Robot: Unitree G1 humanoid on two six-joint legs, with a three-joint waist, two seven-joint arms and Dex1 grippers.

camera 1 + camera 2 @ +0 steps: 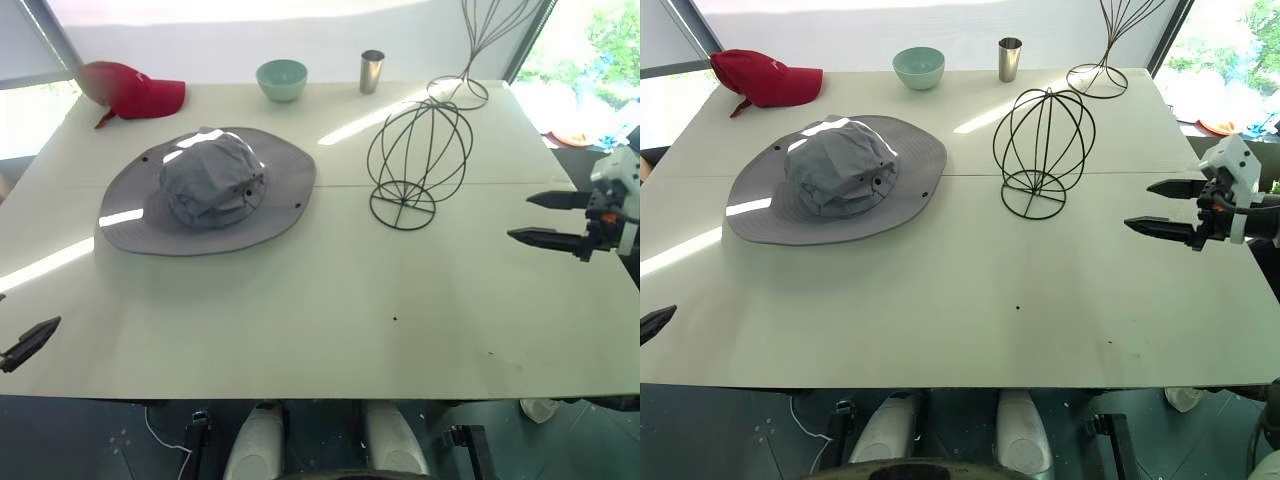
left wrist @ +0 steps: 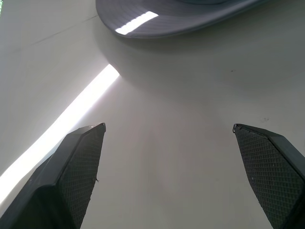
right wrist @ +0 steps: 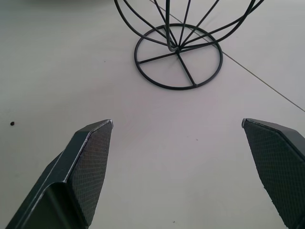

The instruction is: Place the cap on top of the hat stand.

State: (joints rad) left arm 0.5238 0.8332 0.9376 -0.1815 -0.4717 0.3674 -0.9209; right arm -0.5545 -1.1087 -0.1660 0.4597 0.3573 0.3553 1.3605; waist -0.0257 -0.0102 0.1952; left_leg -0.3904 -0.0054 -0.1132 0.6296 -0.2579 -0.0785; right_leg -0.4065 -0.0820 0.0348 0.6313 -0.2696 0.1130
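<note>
While one cap (image 1: 208, 190) lies flat, one hat stand (image 1: 417, 165)

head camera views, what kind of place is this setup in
Probably an indoor test or demo room: a wide white table by bright windows, laid with props, a grey wide-brimmed fabric sun hat, a short dark wire globe stand and a red baseball cap.

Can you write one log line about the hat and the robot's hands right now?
cap: flat on table, untouched | hat stand: bare | left hand: open | right hand: open, beside stand
</note>
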